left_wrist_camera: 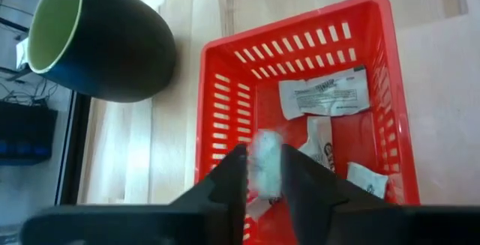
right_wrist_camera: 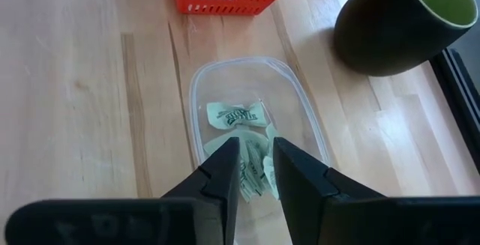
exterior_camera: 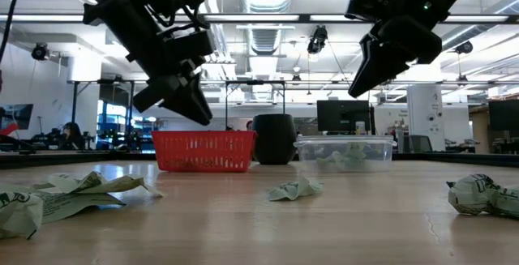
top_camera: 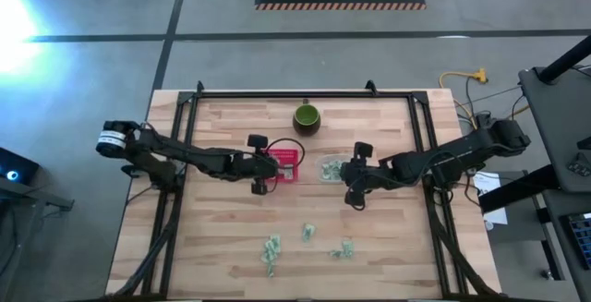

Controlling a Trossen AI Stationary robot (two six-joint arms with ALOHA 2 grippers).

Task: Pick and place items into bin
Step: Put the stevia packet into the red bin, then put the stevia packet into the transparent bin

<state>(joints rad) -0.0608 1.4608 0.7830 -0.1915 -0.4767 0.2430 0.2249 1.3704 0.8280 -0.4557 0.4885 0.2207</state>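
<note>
My left gripper hangs over the near side of the red basket and is letting go of one pale wrapped piece. It also shows in the high view. Several pieces lie on the basket's floor. My right gripper hangs above the clear tub, which holds several pale green-and-white pieces. Its fingers stand a little apart with nothing between them. It also shows in the high view. A few loose pieces lie flat on the table's near part. My left gripper releases the pale wrapped piece from between its two fingers. The fingers slant down from the table's left. The piece is above the inside of the red basket.
A dark green round cup stands behind the basket and tub, near the far edge. A black frame runs along the table's far side and down both sides. Bare wood lies between the containers and the loose pieces.
</note>
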